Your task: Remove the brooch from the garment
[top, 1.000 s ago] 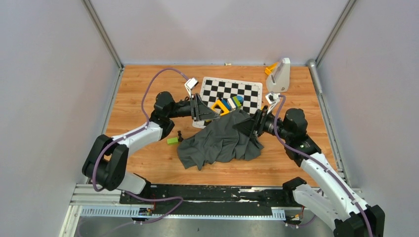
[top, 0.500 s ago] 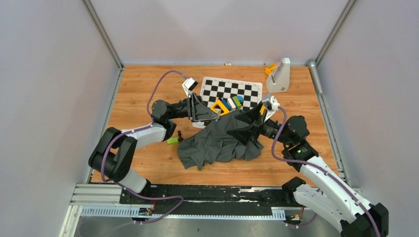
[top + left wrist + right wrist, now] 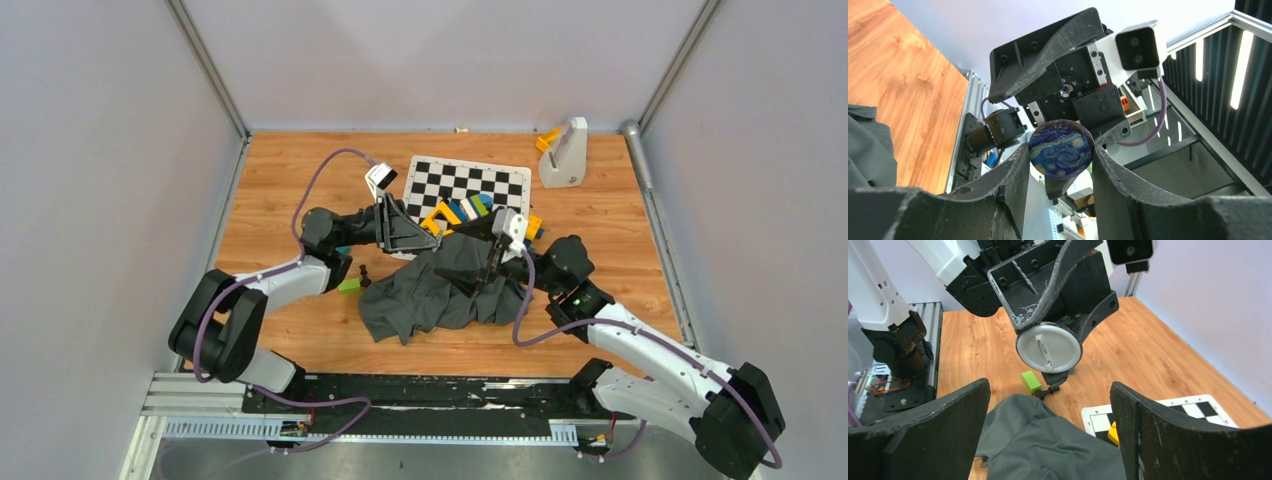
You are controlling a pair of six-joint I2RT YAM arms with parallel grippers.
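Brooch [image 3: 1060,149] pinched in the left tool [image 3: 428,230], clear of the garment [image 3: 430,295]

The brooch is a small round disc. Its face is a glossy print of swirling blue and yellow, and its back, seen from the right wrist, is plain white with a slim metal pin. The left tool's two dark, rough fingers hold it by the rim, above the wooden table [image 3: 290,170] and apart from the cloth. It looks stiff, light and smooth, so an edge grip suits it, though a slick rim could slip and the pin could snag or bend. The garment is dark grey, soft and crumpled with a stitched hem, and lies heaped near the chequered board [image 3: 465,180]. It would likely drape and drag rather than hold its shape. The right tool [image 3: 462,270] hangs wide open over the cloth, gripping nothing.
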